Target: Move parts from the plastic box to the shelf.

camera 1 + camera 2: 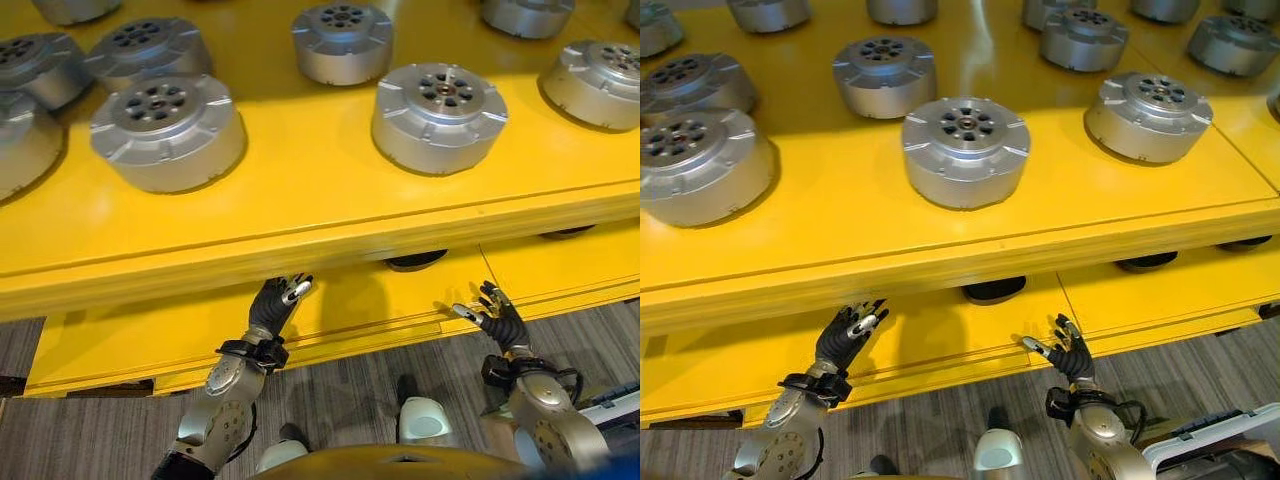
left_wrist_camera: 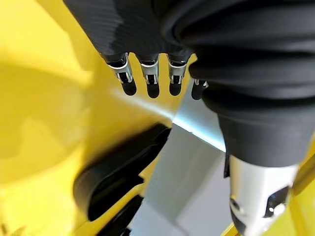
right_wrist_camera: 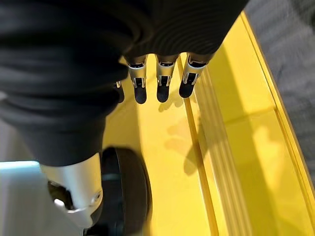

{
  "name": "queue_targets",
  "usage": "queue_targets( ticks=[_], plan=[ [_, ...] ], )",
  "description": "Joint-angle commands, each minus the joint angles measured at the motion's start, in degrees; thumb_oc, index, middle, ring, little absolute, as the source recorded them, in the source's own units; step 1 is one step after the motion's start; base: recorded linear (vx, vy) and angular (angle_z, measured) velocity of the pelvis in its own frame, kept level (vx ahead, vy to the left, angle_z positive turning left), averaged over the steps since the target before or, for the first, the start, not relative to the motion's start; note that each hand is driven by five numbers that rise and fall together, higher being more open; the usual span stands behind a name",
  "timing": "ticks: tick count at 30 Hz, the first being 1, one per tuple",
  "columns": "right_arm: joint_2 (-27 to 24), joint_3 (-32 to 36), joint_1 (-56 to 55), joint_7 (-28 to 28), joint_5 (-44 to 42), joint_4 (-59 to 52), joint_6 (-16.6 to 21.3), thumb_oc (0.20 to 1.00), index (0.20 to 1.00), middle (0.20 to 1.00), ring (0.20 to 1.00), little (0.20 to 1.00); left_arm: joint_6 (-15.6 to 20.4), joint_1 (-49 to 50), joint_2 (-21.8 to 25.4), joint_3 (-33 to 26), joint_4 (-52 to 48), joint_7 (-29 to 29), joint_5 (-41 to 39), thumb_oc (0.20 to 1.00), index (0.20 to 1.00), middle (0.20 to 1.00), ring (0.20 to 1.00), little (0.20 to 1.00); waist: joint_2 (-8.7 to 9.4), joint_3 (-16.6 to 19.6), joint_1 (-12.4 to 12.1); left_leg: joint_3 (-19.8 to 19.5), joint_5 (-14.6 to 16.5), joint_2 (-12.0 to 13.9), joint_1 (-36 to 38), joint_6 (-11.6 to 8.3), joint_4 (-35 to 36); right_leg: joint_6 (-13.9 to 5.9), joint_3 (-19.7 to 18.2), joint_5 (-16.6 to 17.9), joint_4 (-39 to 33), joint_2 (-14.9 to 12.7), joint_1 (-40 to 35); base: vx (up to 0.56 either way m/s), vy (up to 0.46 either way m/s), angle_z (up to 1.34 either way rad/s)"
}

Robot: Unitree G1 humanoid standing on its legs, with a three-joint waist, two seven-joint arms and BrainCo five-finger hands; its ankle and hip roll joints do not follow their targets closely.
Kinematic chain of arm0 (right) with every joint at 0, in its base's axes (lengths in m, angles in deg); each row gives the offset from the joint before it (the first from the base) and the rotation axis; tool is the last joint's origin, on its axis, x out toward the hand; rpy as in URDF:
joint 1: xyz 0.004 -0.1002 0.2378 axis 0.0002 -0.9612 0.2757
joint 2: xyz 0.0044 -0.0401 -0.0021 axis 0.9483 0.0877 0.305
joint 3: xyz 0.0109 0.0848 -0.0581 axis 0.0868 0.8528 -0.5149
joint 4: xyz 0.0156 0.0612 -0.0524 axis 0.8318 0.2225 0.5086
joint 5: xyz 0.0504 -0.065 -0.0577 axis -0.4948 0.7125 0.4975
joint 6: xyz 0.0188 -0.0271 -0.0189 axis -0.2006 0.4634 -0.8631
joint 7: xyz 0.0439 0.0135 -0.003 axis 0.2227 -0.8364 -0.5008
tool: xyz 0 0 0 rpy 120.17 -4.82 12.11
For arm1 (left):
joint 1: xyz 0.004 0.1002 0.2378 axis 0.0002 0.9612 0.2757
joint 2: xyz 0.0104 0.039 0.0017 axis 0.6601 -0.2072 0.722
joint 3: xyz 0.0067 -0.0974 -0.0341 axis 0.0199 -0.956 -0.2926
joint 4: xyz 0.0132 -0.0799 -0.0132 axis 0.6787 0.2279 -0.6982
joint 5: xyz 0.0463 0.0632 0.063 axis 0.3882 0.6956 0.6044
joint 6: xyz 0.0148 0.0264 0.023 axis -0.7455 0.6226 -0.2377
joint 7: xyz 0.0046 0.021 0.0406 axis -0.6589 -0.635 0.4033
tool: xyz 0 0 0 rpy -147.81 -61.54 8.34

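both hands, left hand [image 1: 275, 305] and right hand [image 1: 497, 315], hold nothing, fingers straight and spread before the yellow shelf [image 1: 330, 190]

- Round parts [image 1: 438, 115]: bare silver metal, satin-matt, with smooth machined faces.
- Shelf [image 1: 300, 190]: yellow painted surface, smooth and glossy, catching soft reflections.
- Floor [image 1: 340, 400]: grey, matt, finely streaked like carpet.

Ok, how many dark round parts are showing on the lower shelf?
3 dark parts peek from under the top shelf: one near the middle, one further right, one near the right edge. Others may be hidden.
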State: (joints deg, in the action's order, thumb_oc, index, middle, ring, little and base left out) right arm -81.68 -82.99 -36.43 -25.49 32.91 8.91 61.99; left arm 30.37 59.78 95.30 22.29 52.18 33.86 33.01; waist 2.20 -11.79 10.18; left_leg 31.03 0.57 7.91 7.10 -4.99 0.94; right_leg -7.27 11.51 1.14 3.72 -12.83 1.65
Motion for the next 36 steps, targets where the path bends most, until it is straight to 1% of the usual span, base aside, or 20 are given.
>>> queue_targets(
  ticks=[1,5,6,8,9,11,12,13,15,16,18,22,26,27,29,31,32,33,35,36],
  plan=[
    [-1.2,0.6,1.9,1.1,-2.1,-0.9,4.9,1.0,1.0,1.0,1.0,1.0,-1.6,-0.3,1.0,-1.3,-1.6,3.8,1.3,1.0,1.0,1.0,1.0,1.0,0.34,-2.4,0.7,0.3,3.8,-1.8,-0.2,5.15,-3.3,-4.79,0.9,6.0,-0.9,-2.5,1.9,-0.02,0.16,-0.01],
    [-1.0,0.3,1.6,4.3,-3.1,-0.4,4.7,1.0,1.0,1.0,1.0,1.0,-1.1,1.7,0.9,-1.8,-0.3,2.8,1.5,1.0,1.0,1.0,1.0,1.0,0.59,-2.4,-0.4,2.5,2.9,-1.7,1.0,4.45,-1.4,-5.62,5.4,9.0,-0.3,-3.6,2.9,-0.06,0.078,-0.17],
    [-0.6,-0.8,1.9,6.0,-2.4,-0.6,4.7,1.0,1.0,1.0,1.0,1.0,1.1,3.0,0.8,-1.9,1.0,1.4,2.0,1.0,1.0,1.0,1.0,1.0,0.39,-2.4,-1.2,3.2,2.1,-1.3,0.9,4.69,-0.2,-5.35,6.6,7.3,5.2,-2.9,3.9,-0.21,0.093,-0.64],
    [-0.7,-1.5,1.4,6.4,-2.4,-0.8,5.5,1.0,1.0,1.0,1.0,1.0,2.3,3.1,1.2,-1.9,2.6,0.9,1.3,1.0,1.0,1.0,1.0,1.0,-0.1,-1.9,-1.3,1.3,1.2,-1.0,-0.7,5.85,0.7,-3.72,3.5,2.0,15.2,0.3,4.9,-0.22,0.03,-0.76],
    [-0.8,-1.5,1.3,6.6,-2.7,-0.8,5.7,1.0,1.0,1.0,1.0,1.0,2.6,3.0,1.2,-1.8,2.9,0.8,0.9,1.0,1.0,1.0,1.0,1.0,-0.24,-1.8,-1.3,0.7,1.0,-0.9,-1.2,6.1,0.8,-3.19,2.5,0.4,18.0,1.4,5.3,-0.19,-0.048,-0.67],
    [-1.4,-1.9,2.0,7.8,-2.9,-0.2,6.2,1.0,1.0,1.0,1.0,1.0,2.1,2.1,1.2,-1.7,3.7,0.8,-0.2,1.0,1.0,1.0,1.0,1.0,-0.13,-1.3,-1.7,-1.3,0.8,-0.9,-3.8,6.64,0.2,-1.22,0.5,-5.5,24.7,5.0,5.5,-0.18,-0.111,0.14],
    [-1.5,-2.1,2.5,8.3,-2.7,0.1,6.5,1.0,1.0,1.0,1.0,1.0,1.6,1.7,1.3,-1.6,3.9,0.9,-0.3,1.0,1.0,1.0,1.0,1.0,0.23,-1.1,-2.0,-1.7,0.7,-0.9,-4.9,6.63,-0.4,-0.6,0.5,-6.8,24.2,5.5,4.7,-0.19,-0.301,0.62],
    [-2.2,-2.7,3.7,8.3,-3.2,1.1,7.0,1.0,1.0,1.0,1.0,1.0,-1.6,0.4,1.3,-1.7,4.8,1.8,-0.6,1.0,1.0,1.0,1.0,1.0,1.42,-1.0,-3.2,-2.1,-0.1,-0.2,-8.7,5.58,-3.5,1.59,1.7,-9.7,18.0,6.5,-0.4,-0.18,-0.344,0.41],
    [-3.2,-3.2,5.4,8.8,-3.7,2.3,7.1,1.0,1.0,1.0,1.0,1.0,-3.5,-0.4,0.8,-1.7,6.6,2.4,-1.4,1.0,1.0,1.0,1.0,1.0,2.14,-1.0,-4.4,-2.1,-1.5,1.2,-11.5,4.03,-5.7,3.75,2.8,-11.3,12.2,7.4,-4.8,-0.19,-0.355,0.29],
    [-3.9,-3.5,6.3,9.2,-3.8,2.8,6.8,1.0,1.0,1.0,1.0,1.0,-3.9,-0.5,0.3,-1.7,7.2,2.1,-2.2,1.0,1.0,1.0,1.0,1.0,2.16,-1.0,-5.0,-2.2,-3.1,2.0,-11.9,2.8,-5.5,4.33,3.6,-11.0,8.6,7.7,-6.4,-0.14,-0.234,0.0],
    [-4.7,-3.5,7.1,9.9,-3.7,3.3,6.5,1.0,1.0,1.0,1.0,1.0,-4.3,-0.4,-0.3,-1.9,7.7,1.0,-3.8,1.0,1.0,1.0,1.0,1.0,2.04,-0.9,-5.3,-2.3,-4.6,2.9,-12.0,1.67,-4.7,4.6,3.9,-10.1,5.2,7.8,-7.7,-0.14,-0.217,-0.36],
    [-7.0,-2.6,6.4,11.3,-3.6,2.0,5.2,1.0,1.0,1.0,1.0,1.0,-4.1,1.9,-1.8,-2.7,8.1,1.2,-4.3,1.0,1.0,1.0,1.0,1.0,1.28,-1.1,-5.1,-4.0,-9.2,6.3,-10.8,-1.2,-0.4,5.16,4.5,-8.2,1.5,8.1,-8.0,-0.16,-0.206,-0.17],
    [-8.7,-1.4,4.7,12.8,-3.9,0.4,4.8,1.0,1.0,1.0,1.0,1.0,-3.2,4.8,-2.2,-3.8,7.5,2.2,-4.3,1.0,1.0,1.0,1.0,1.0,0.81,-1.1,-4.7,-3.6,-13.2,9.3,-9.3,-3.32,2.9,5.96,5.6,-8.5,0.9,8.9,-8.3,-0.13,-0.164,-0.09],
    [-9.0,-1.1,4.4,12.9,-4.0,0.2,4.7,1.0,1.0,1.0,1.0,1.0,-2.6,5.2,-2.3,-4.1,7.5,2.5,-4.0,1.0,1.0,1.0,1.0,1.0,0.75,-1.1,-4.6,-3.3,-13.7,9.9,-9.2,-3.69,3.1,6.1,6.0,-8.5,0.8,9.0,-8.4,-0.15,-0.175,-0.03],
    [-9.6,-1.1,4.0,13.5,-4.9,0.4,4.6,1.0,1.0,1.0,1.0,1.0,0.9,6.3,-2.1,-4.9,7.3,4.9,-2.0,1.0,1.0,1.0,1.0,1.0,0.79,-0.9,-4.2,-2.5,-15.8,12.2,-8.9,-5.1,3.5,7.03,7.2,-9.2,1.1,9.8,-8.5,-0.17,-0.233,0.06],
    [-9.8,-1.1,3.6,12.3,-5.7,0.1,4.6,1.0,1.0,1.0,1.0,1.0,2.2,6.0,-0.5,-4.4,4.9,9.0,2.7,1.0,1.0,1.0,1.0,1.0,0.83,-0.8,-4.1,-2.4,-17.1,11.5,-8.7,-5.4,2.9,7.21,7.0,-8.7,0.5,10.2,-8.9,-0.11,-0.151,0.2],
    [-10.0,-1.0,3.6,11.7,-5.9,0.2,4.9,1.0,1.0,1.0,1.0,1.0,2.6,5.6,0.6,-3.8,3.6,11.5,5.4,1.0,1.0,1.0,1.0,1.0,0.6,-0.9,-4.0,-2.7,-16.5,10.8,-8.8,-5.22,0.9,7.33,6.7,-8.7,0.3,10.4,-9.0,-0.1,-0.074,0.21],
    [-10.4,-1.0,3.7,11.5,-6.5,0.7,5.3,1.0,1.0,1.0,1.0,1.0,3.3,4.8,2.0,-2.9,2.3,14.6,7.7,1.0,1.0,1.0,1.0,1.0,0.21,-0.9,-4.0,-3.8,-14.4,9.1,-9.0,-4.42,-1.8,7.35,6.1,-8.5,-0.1,10.6,-8.9,-0.13,-0.037,0.14],
    [-10.3,-2.2,5.4,10.7,-6.8,2.4,6.2,1.0,1.0,1.0,1.0,1.0,3.1,2.9,4.4,-0.7,0.1,19.3,10.5,1.0,1.0,1.0,1.0,1.0,-0.27,-0.6,-4.0,-5.5,-5.6,3.3,-8.4,-0.48,-6.5,6.95,4.2,-7.8,-0.5,10.2,-8.6,-0.12,0.065,-0.22],
    [-10.1,-3.0,6.5,10.3,-6.8,3.4,6.8,1.0,1.0,1.0,1.0,1.0,3.0,1.9,5.4,0.4,-0.3,19.8,11.5,1.0,1.0,1.0,1.0,1.0,-0.33,-0.3,-3.9,-6.5,-2.2,0.8,-8.4,1.07,-9.4,6.69,2.8,-7.2,-1.0,10.1,-8.6,-0.15,0.278,-0.62]
  ],
)
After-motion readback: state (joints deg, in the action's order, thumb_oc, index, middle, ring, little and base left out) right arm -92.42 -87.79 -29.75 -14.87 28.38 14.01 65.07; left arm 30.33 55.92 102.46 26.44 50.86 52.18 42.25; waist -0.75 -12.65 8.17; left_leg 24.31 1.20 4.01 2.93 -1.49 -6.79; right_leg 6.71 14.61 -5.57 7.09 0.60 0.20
